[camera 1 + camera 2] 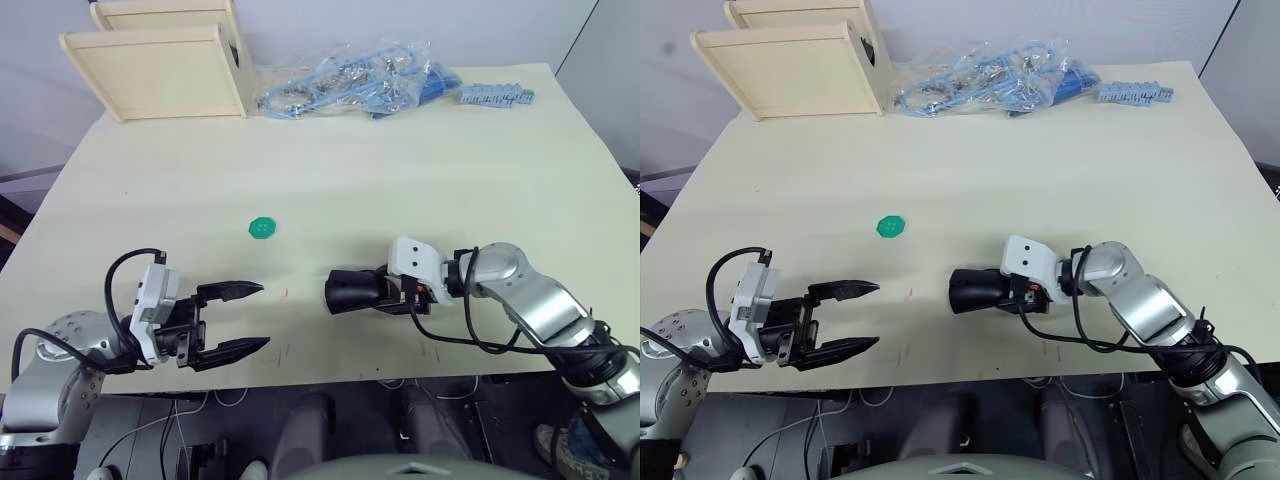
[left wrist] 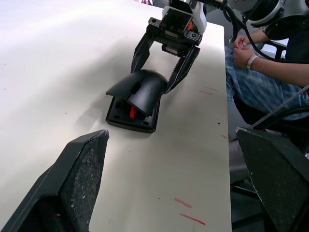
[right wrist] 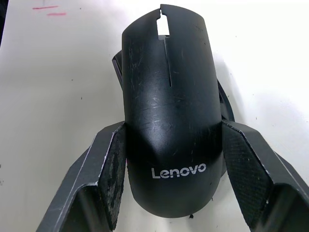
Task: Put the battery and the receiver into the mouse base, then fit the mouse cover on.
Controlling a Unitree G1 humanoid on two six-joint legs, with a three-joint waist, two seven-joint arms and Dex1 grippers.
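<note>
At the table's front middle, the glossy black mouse cover (image 1: 350,291) lies on top of the mouse base (image 2: 130,118). Its front end is raised, so red parts show in the gap underneath. My right gripper (image 1: 372,293) is shut on the mouse cover, one finger on each side of it (image 3: 113,164). The cover carries white lettering near its rear (image 3: 178,170). To the left, near the front edge, my left gripper (image 1: 262,315) stands open with nothing in it, pointing toward the mouse. The battery and the receiver are out of view.
A small green disc (image 1: 262,228) lies left of centre. Wooden boxes (image 1: 160,70) stand at the back left, beside a clear bag of blue parts (image 1: 350,85) and a blue-grey strip (image 1: 497,95). A seated person (image 2: 270,72) shows beyond the table edge.
</note>
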